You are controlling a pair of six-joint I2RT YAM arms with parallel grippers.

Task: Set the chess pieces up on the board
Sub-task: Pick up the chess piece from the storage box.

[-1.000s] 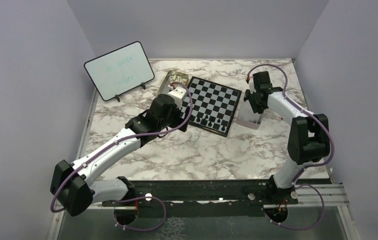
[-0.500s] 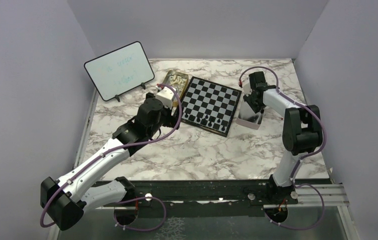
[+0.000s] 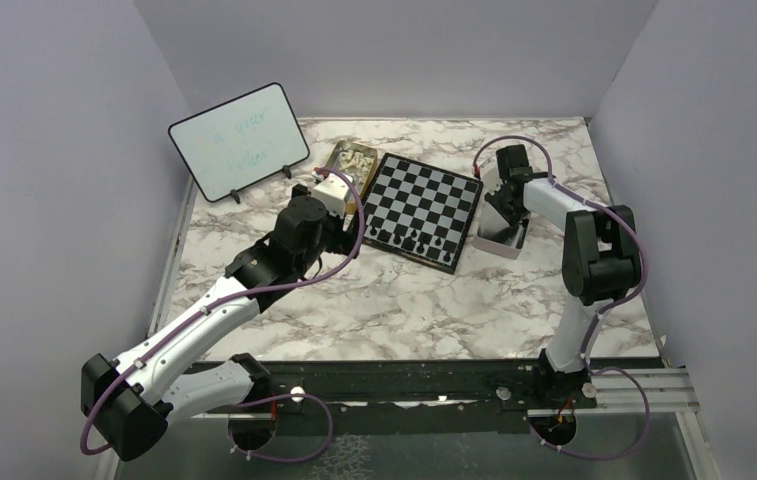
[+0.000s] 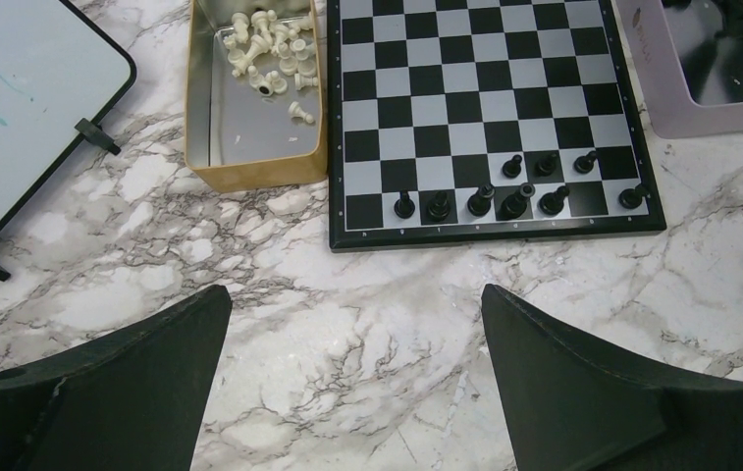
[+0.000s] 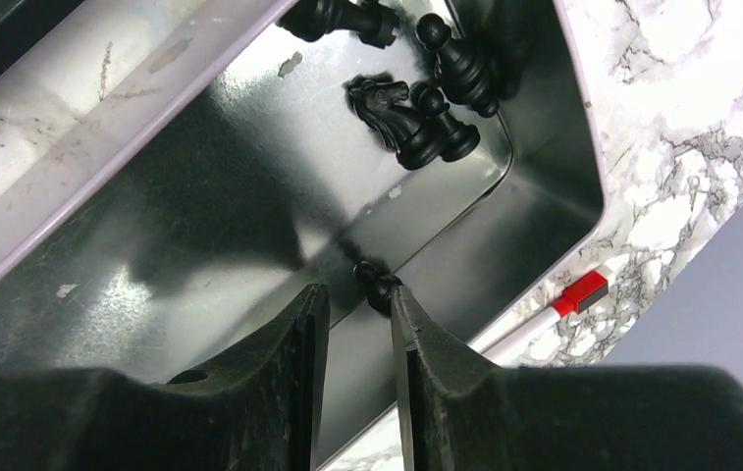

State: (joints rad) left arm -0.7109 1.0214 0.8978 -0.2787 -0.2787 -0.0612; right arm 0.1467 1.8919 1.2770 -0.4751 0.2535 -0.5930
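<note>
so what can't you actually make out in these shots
- right wrist view: whether the right pincer really grips the small black piece at its tips; it is dark against the dark tin.
- top view: the right pincer's tips, hidden behind its own wrist.
- top view: the kinds of the black pieces on the board; too small.
- left wrist view: the whiteboard writing, cut off by the left edge.

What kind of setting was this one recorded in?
Probably a lab robot cell, not a home: plain lilac walls box in a marble-patterned table, and the left arm and right arm are mounted on a rail at its near edge.
</note>
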